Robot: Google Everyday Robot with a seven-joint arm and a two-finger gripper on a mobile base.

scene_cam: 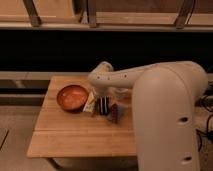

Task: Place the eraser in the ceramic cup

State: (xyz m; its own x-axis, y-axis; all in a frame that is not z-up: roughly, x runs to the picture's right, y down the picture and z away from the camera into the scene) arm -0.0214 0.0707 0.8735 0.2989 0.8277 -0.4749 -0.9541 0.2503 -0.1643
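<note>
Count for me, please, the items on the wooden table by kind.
Bowl: 1
White labelled item: 1
Eraser: 1
Reddish-brown piece: 1
Ceramic cup: 1
Total: 5
The gripper hangs just above the eraser.

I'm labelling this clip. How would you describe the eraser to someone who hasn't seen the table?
On the wooden table, look right of the orange bowl, just below the robot's hand. The eraser is the small black block between a white oblong item and a reddish-brown piece on blue, the only black one in that row.
</note>
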